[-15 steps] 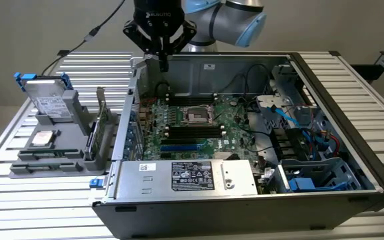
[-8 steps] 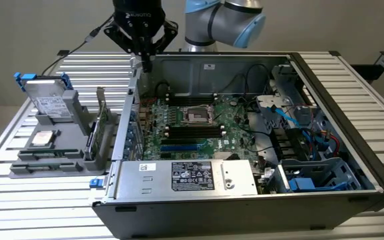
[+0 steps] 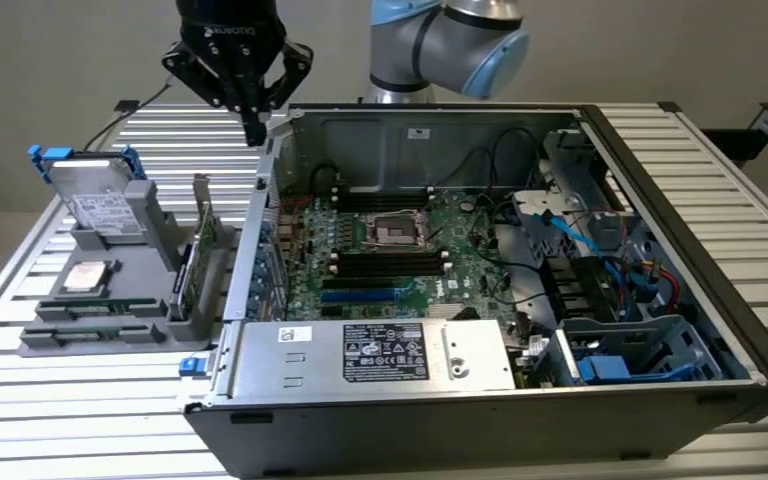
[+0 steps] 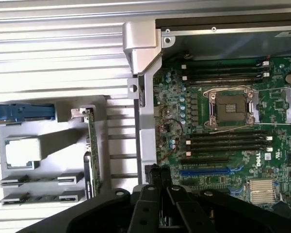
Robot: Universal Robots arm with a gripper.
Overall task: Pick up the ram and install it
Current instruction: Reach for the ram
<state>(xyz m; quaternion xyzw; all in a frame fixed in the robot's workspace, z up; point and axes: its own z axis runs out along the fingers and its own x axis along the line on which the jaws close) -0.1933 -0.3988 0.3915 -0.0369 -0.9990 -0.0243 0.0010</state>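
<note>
**End effector up over the case edge, ram sitting in its holder**

In the exterior view the end effector (image 3: 253, 128) hangs above the wall of the open PC case (image 3: 424, 125), at roughly 11 o'clock from the motherboard (image 3: 398, 250). Its fingers look pinched together at the tips, and I can't make out anything gripped between them. The ram (image 3: 99, 309) looks to be lying in a front slot of the grey holder (image 3: 37, 345) on the counter (image 3: 64, 400). That's at 9 o'clock of the case, well apart from the end effector.

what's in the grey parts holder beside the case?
Grey holder: a blue-handled drive caddy standing upright, a silver processor, an upright expansion card, and thin strips lying in the front slots, likely the ram. The card's lower edge is hidden in its slot.
</note>
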